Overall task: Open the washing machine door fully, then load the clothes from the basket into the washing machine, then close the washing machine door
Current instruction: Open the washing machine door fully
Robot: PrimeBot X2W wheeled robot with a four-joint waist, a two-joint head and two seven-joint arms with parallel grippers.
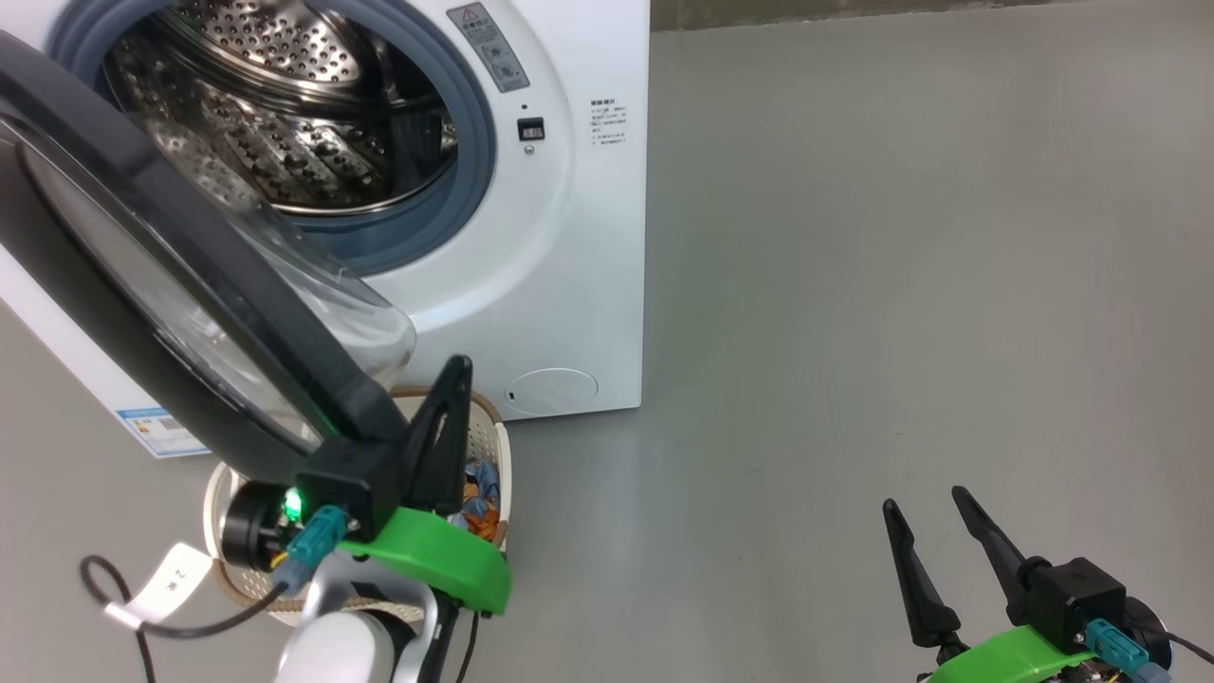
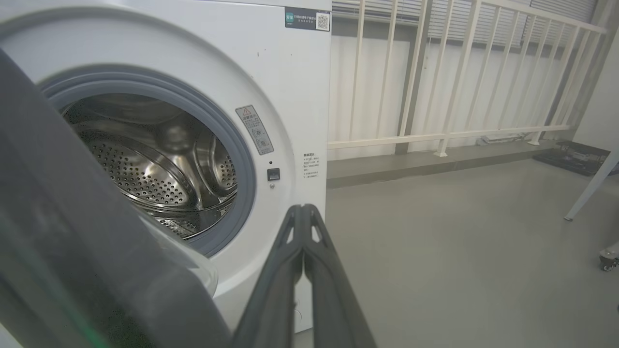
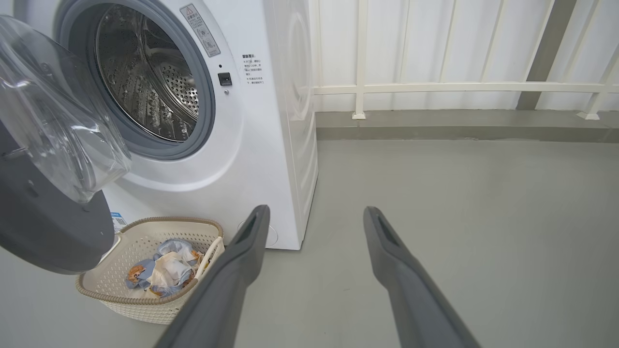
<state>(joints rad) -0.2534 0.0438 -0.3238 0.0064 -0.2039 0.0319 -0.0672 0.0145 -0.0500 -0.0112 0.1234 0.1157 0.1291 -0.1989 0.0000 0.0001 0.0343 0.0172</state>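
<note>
Left gripper [image 1: 458, 372], closed tight on nothing, hung low at left; right gripper [image 1: 925, 501], spread wide and empty, sat well apart. The washing machine [image 1: 569, 237] stood behind, the washing machine door [image 1: 190, 285] hung open above the basket [image 3: 145, 299], which held the clothes [image 3: 164, 268].

Left tool [image 1: 458, 370] and right tool [image 1: 922, 500]: two long tapered dark fingers [image 1: 436, 446], black housing [image 1: 351, 484], bright green shell [image 1: 436, 560], teal connector [image 1: 318, 536]. A white tag [image 1: 171, 579] marks the left black cable [image 1: 218, 623].

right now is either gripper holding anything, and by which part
Nothing is held. The left gripper is shut empty, fingers together, beside the washing machine door; the right gripper is open and empty.
</note>
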